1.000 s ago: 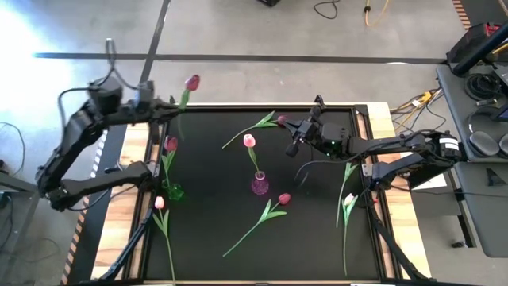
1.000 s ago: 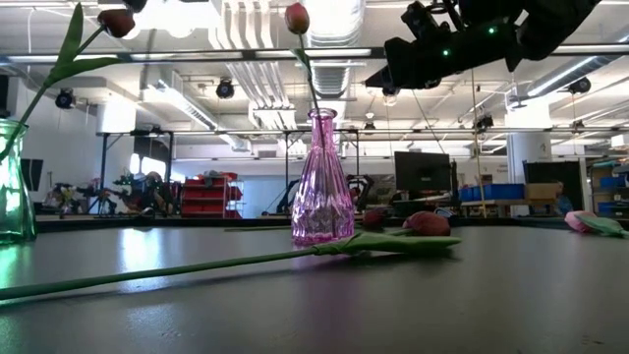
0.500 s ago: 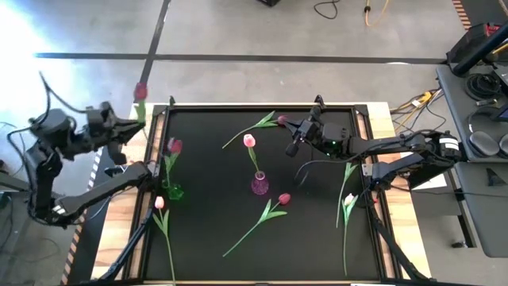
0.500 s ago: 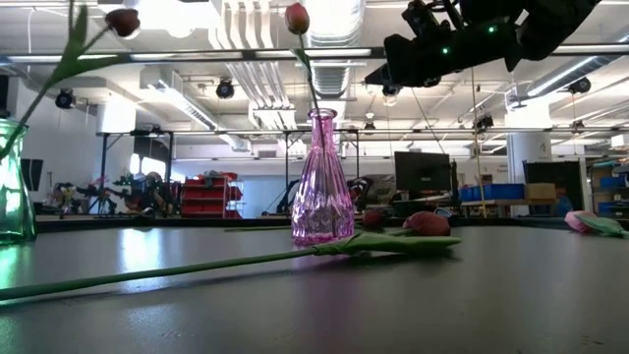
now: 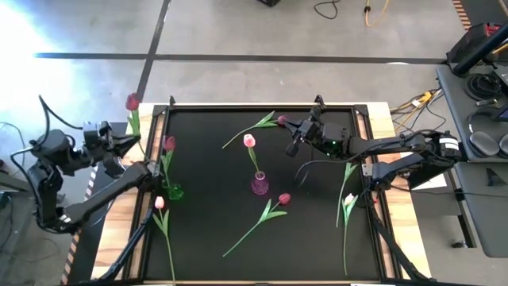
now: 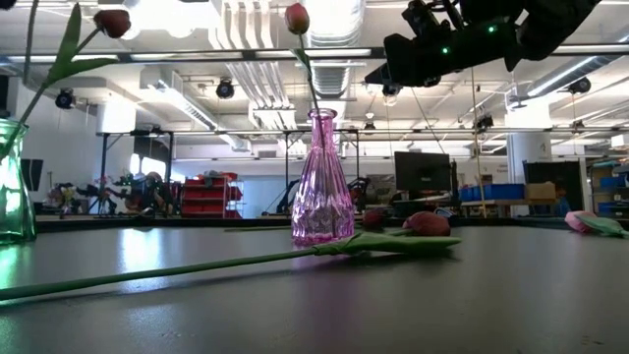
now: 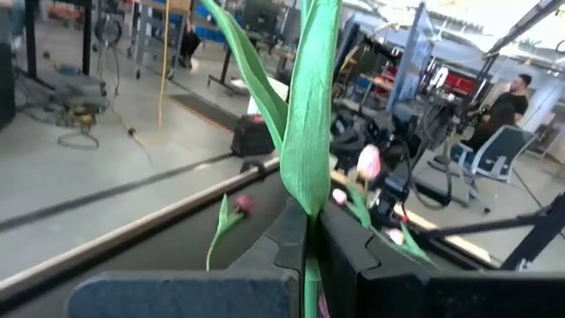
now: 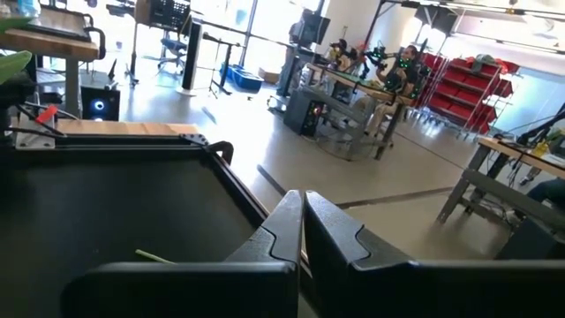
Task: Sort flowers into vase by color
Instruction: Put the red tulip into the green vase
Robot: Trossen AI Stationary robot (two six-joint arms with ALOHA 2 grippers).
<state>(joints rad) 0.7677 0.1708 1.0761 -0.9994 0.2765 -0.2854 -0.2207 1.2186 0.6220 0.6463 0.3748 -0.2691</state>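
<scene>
The left gripper, jaws clamped on a dark red tulip, hung off-table; the green vase lay toward four o'clock. The right gripper hovered, jaws together, empty.

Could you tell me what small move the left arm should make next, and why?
Probably swing the left gripper back over the table toward the green vase. It is shut on a dark red tulip and sits out past the table's left edge, while that vase already holds one red tulip.
</scene>
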